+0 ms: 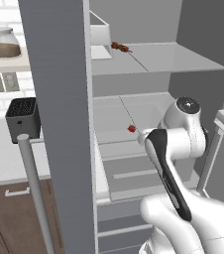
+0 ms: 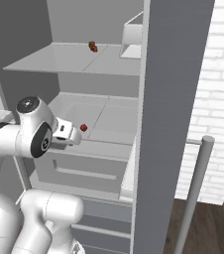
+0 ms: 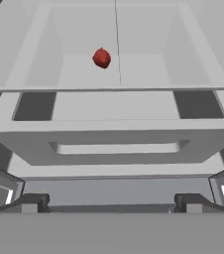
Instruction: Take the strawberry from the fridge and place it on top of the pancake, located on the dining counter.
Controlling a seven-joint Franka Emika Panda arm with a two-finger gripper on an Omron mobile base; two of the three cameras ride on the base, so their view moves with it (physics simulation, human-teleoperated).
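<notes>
Hand view shows the gripper [image 3: 112,206] with fingers spread wide, aimed into the open fridge [image 3: 114,134], because the strawberry [image 3: 102,58] lies on the fridge's middle shelf, well ahead, not yet reached

The arm [image 1: 183,144] is glossy white, built of rounded, bulbous segments. A black band runs lengthwise along one link, and a joint ends in a dark round cap with a pale ring. The hand [image 3: 112,201] carries two small dark grey finger tips [image 3: 30,202]
</notes>
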